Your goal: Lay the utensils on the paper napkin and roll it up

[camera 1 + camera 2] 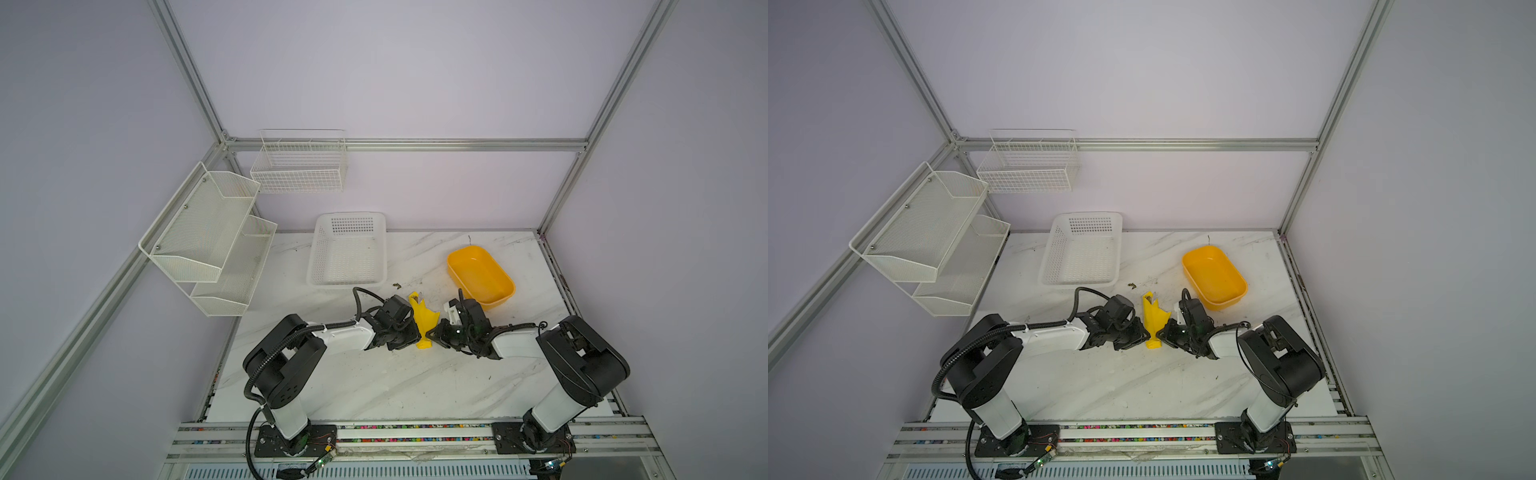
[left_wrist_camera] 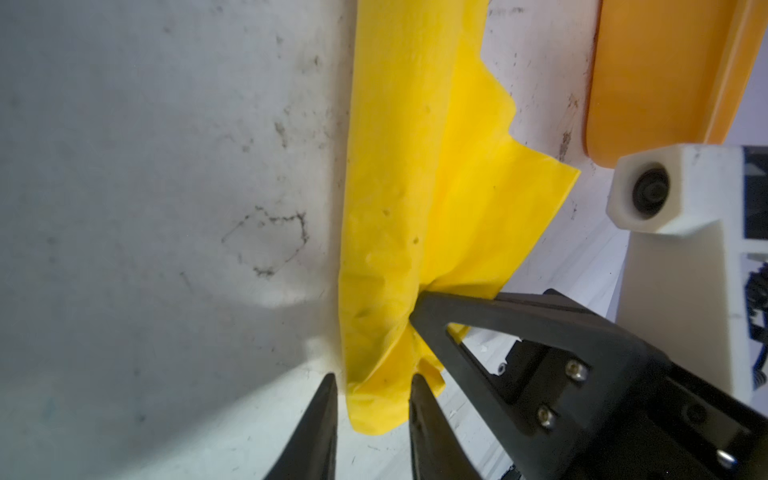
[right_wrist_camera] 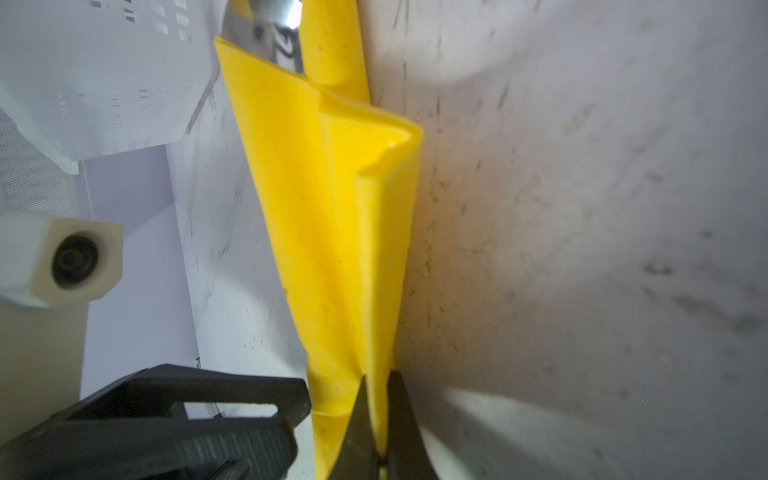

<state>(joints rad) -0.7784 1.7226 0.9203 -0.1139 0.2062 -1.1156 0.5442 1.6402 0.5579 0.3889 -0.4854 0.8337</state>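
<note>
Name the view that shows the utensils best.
Right wrist view: the utensils poke out of the paper napkin, shiny and close. Both top views show only a tiny glint; the left wrist view shows none.

**A:** Where do the top views look from?

**B:** From high above the near edge, angled down toward the far side. Both top views hold the whole table point(image 1: 374, 386), almost identically.

**A:** And the wrist views?

**B:** Very close. The one over the left gripper point(image 2: 374, 378) looks past its fingertips onto the paper napkin point(image 2: 395, 208), with the orange tub point(image 2: 648, 83) beyond. The one over the right gripper point(image 3: 380, 386) does likewise, with the white basket point(image 3: 104, 83) beyond. They share the napkin.
</note>
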